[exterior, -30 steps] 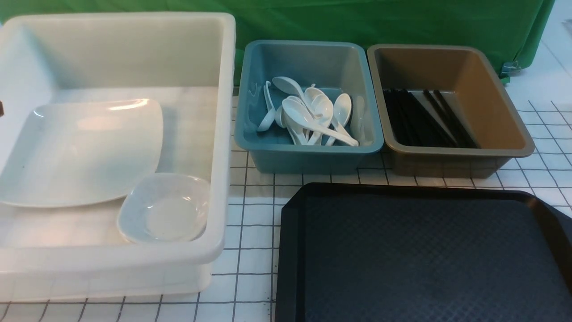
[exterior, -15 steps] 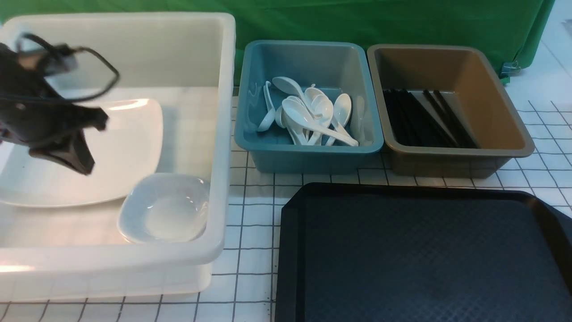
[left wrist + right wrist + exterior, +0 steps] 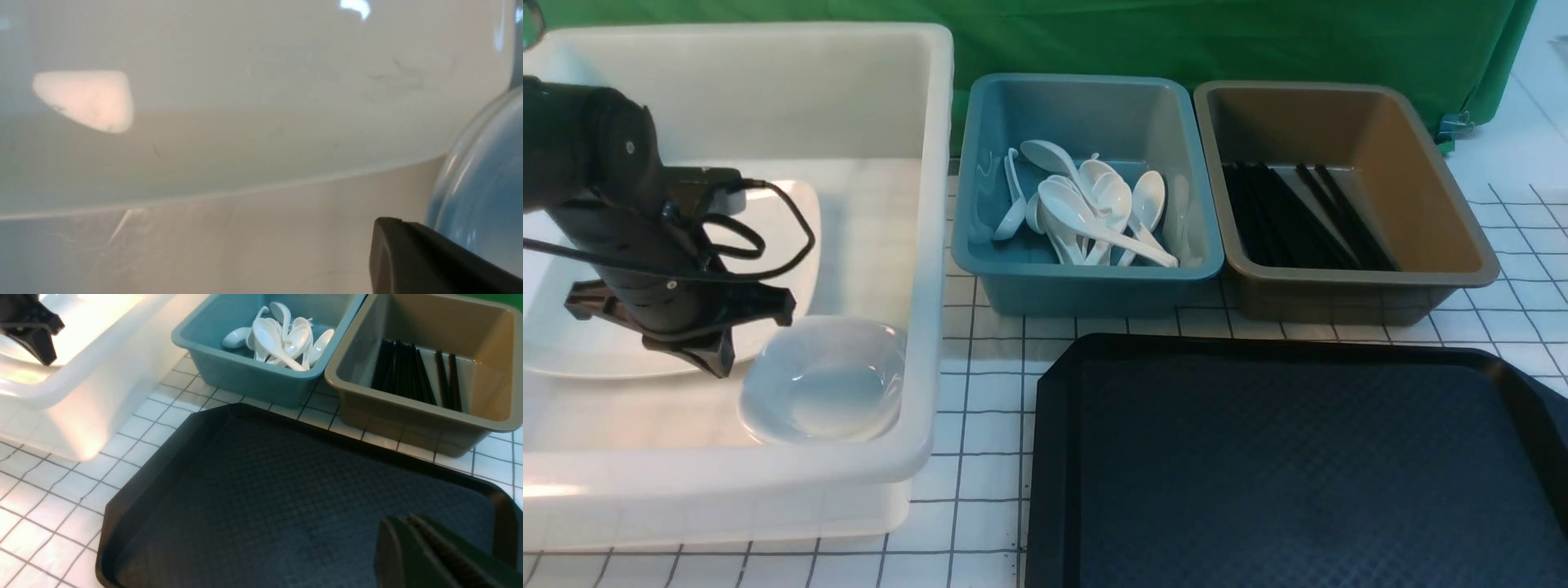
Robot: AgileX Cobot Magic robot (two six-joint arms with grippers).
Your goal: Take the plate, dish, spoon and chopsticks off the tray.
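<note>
The black tray [image 3: 1298,465] [image 3: 286,490] lies bare at the front right. The large white plate [image 3: 776,245] [image 3: 245,102] and the small white dish [image 3: 825,392] [image 3: 482,183] rest in the white tub [image 3: 935,245]. My left gripper [image 3: 717,367] [image 3: 386,222] points down inside that tub, shut and holding nothing, over the plate's near edge just left of the dish. It also shows as a dark tip, the left gripper [image 3: 39,347], in the right wrist view. My right gripper [image 3: 402,520] hovers shut and empty over the tray; the front view does not show it.
A blue tub [image 3: 1086,286] [image 3: 253,375] behind the tray holds several white spoons [image 3: 1086,212]. A brown tub [image 3: 1347,286] [image 3: 408,408] to its right holds several black chopsticks [image 3: 1298,216]. A green cloth hangs behind, and the table has a white grid cover.
My left arm has come in from the left over the plate, then dropped lower toward the dish, its jaws closing. Plate, dish, tubs and tray have not moved.
</note>
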